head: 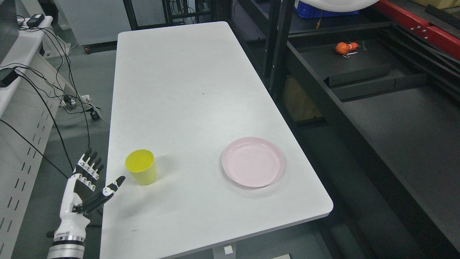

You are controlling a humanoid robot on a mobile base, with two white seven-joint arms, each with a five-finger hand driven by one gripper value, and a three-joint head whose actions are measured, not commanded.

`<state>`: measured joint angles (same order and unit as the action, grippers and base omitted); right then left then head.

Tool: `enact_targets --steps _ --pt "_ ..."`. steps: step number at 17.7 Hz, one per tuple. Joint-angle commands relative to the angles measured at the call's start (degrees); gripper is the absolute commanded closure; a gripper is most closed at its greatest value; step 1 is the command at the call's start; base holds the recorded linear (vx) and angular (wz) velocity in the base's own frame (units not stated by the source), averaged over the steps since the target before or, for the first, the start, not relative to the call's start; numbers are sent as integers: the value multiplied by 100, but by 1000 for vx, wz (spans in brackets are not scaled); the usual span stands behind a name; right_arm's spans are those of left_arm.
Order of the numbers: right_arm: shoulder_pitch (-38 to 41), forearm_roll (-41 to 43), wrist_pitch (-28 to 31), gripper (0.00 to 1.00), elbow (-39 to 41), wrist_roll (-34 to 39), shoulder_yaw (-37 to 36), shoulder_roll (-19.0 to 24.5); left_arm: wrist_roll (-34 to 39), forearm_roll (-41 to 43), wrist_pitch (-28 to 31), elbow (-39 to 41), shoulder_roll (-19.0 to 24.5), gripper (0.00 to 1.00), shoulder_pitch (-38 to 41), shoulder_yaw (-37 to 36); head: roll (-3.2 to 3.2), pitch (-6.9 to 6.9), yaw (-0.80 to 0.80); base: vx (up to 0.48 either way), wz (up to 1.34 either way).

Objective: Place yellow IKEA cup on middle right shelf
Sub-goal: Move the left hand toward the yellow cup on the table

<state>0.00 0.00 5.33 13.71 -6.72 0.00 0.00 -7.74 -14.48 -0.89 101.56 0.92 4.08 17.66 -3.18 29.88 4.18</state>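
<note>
A yellow cup stands upright on the white table, near its left edge toward the front. My left hand is open, fingers spread, at the table's left edge just left of the cup, thumb tip pointing at the cup's base, not touching it. The dark shelf unit stands to the right of the table. The right hand is out of view.
A pink plate lies on the table's front right. An orange object sits on a far shelf surface. Black cables and a white perforated rack stand to the left of the table.
</note>
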Motion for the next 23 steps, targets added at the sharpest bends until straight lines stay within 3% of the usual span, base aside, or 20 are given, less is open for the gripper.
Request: enact_targets --steps 1,10,19,23 --pt "79 141 4 1 0 4 97 -100 27 -2 54 -83 8 1 102 97 0 0 0 -24 51" --pt "79 141 4 1 0 4 97 -100 9 -608 98 -1374 8 1 -872 -52 0 0 0 -5 7" --pt "79 141 4 1 0 4 97 -100 -8 -820 529 -1402 8 1 -988 -992 0 0 0 0 -2" --pt "79 141 4 1 0 4 97 -100 -44 -170 528 -1410 8 1 -1058 -1160 0 0 0 0 0"
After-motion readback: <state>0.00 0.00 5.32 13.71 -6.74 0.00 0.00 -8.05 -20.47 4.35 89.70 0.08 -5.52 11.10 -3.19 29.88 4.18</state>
